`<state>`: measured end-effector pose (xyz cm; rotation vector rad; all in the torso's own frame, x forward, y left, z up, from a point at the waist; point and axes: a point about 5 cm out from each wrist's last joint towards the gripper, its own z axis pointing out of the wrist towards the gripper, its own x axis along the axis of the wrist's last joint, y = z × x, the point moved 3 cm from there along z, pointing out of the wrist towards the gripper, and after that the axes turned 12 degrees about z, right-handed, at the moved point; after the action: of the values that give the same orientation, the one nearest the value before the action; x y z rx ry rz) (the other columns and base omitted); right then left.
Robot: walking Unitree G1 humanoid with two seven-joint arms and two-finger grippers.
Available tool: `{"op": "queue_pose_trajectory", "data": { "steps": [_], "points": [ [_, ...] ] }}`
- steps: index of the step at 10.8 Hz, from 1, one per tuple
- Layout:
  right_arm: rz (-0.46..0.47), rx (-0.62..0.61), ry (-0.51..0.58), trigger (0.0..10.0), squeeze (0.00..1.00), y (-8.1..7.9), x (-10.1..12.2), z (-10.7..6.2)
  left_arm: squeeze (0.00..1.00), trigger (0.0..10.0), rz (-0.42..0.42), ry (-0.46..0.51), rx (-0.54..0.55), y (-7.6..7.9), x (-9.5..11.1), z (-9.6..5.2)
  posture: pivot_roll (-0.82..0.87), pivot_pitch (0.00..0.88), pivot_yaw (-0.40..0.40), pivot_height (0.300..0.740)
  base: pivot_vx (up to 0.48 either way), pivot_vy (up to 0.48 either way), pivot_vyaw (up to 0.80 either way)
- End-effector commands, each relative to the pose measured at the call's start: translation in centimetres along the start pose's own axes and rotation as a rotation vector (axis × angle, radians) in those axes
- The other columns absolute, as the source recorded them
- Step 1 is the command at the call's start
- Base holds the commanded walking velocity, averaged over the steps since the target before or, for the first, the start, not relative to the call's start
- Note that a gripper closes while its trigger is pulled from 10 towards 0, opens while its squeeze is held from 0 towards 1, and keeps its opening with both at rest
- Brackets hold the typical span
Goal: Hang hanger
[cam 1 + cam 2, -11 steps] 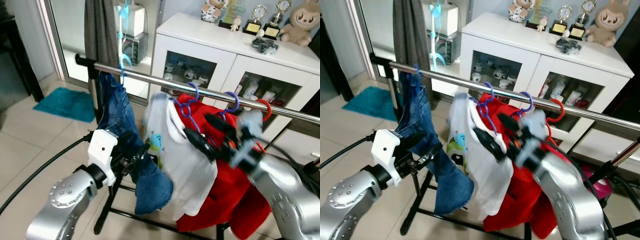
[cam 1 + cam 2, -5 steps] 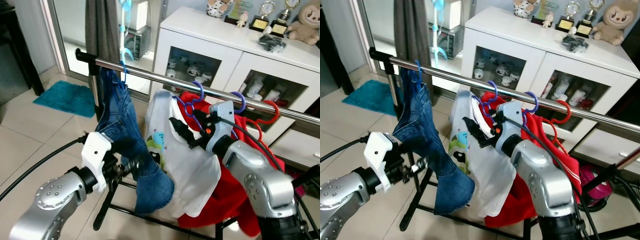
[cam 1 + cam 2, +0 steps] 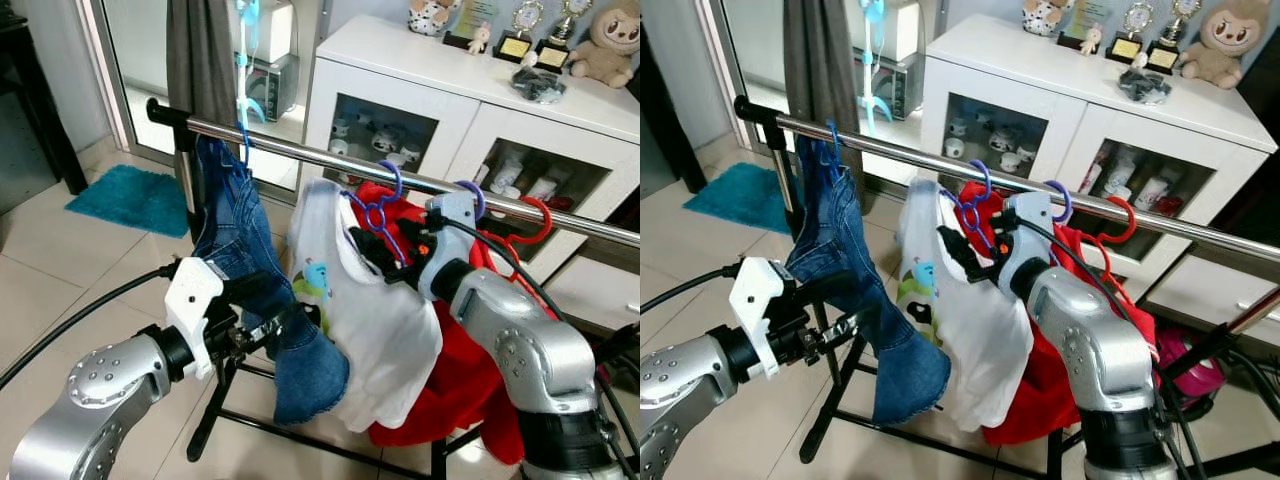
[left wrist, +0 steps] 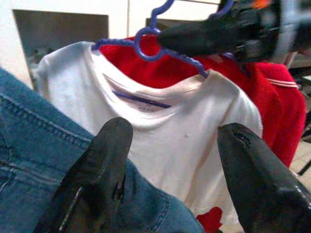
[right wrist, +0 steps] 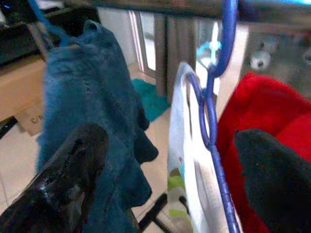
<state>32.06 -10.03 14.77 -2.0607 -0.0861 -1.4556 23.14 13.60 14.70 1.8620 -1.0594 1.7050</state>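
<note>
left eye view: a steel rail (image 3: 330, 163) runs across the frame; all positions are taken from it. a purple hanger (image 3: 378, 212) is hooked over the rail near its middle and carries a white t-shirt (image 3: 365, 320) hanging below. toward the rail's left end, jeans (image 3: 250, 270) hang from a blue hanger (image 3: 243, 140). toward its right end, red garments (image 3: 455, 385) hang behind the t-shirt, with a second purple hook (image 3: 466, 193) and a red hook (image 3: 537, 215) on the rail. the right gripper (image 3: 372, 255) sits just below the rail at the purple hanger's shoulder, fingers spread, not clamped. the left gripper (image 3: 275, 325) is low beneath the rail, at the lower part of the jeans. a white cabinet (image 3: 440, 90) stands behind the rail. right eye view: same layout; a teal mat (image 3: 735, 195) lies on the floor beyond the rail's left end. left wrist view: the left gripper's fingers (image 4: 104, 165) are apart with nothing between them, denim beside one, the t-shirt on its hanger ahead. right wrist view: the rail crosses the top; the purple hanger's hook goes over it, and the hanger's neck lies between the parted fingers (image 5: 73, 170), no contact visible.
</note>
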Motion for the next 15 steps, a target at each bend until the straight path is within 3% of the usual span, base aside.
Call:
{"op": "queue_pose_trajectory", "data": {
  "steps": [1, 2, 3, 4, 10, 15],
  "points": [
    [0.018, -0.057, -0.018, 10.0, 0.00, 0.8, 0.0, 0.8, 0.15, 10.0, 0.005, 0.001, -0.028, 0.1, 0.2, 0.3, 0.02, 0.000, -0.127, 0.740, 0.000, 0.000, 0.00],
    [0.060, -0.071, -0.018, 10.0, 0.00, 1.1, 0.0, 1.3, 0.15, 10.0, 0.006, 0.004, -0.029, 0.1, 0.2, 0.4, 0.03, 0.000, -0.132, 0.740, 0.000, 0.000, 0.00],
    [0.075, -0.073, -0.019, 7.8, 0.00, 1.2, 0.1, 1.4, 0.14, 10.0, 0.006, 0.005, -0.030, 0.2, 0.2, 0.4, 0.03, 0.000, -0.135, 0.740, 0.000, 0.000, 0.00],
    [0.112, -0.065, -0.005, 0.0, 0.00, 1.4, 0.3, 1.7, 0.15, 10.0, 0.004, 0.010, -0.031, 0.3, 0.3, 0.3, 0.04, 0.000, -0.149, 0.740, 0.000, 0.000, 0.00],
    [0.234, 0.006, 0.016, 0.0, 0.00, 1.1, 0.7, 2.0, 0.13, 10.0, 0.014, 0.012, -0.022, 0.2, 0.2, 0.4, 0.05, 0.000, -0.162, 0.740, 0.000, 0.000, 0.00],
    [0.239, 0.023, 0.009, 0.0, 0.00, 0.8, 0.7, 2.1, 0.13, 10.0, 0.022, 0.014, -0.021, 0.1, 0.2, 0.4, 0.05, 0.000, -0.163, 0.740, 0.000, 0.000, 0.00]
  ]
}}
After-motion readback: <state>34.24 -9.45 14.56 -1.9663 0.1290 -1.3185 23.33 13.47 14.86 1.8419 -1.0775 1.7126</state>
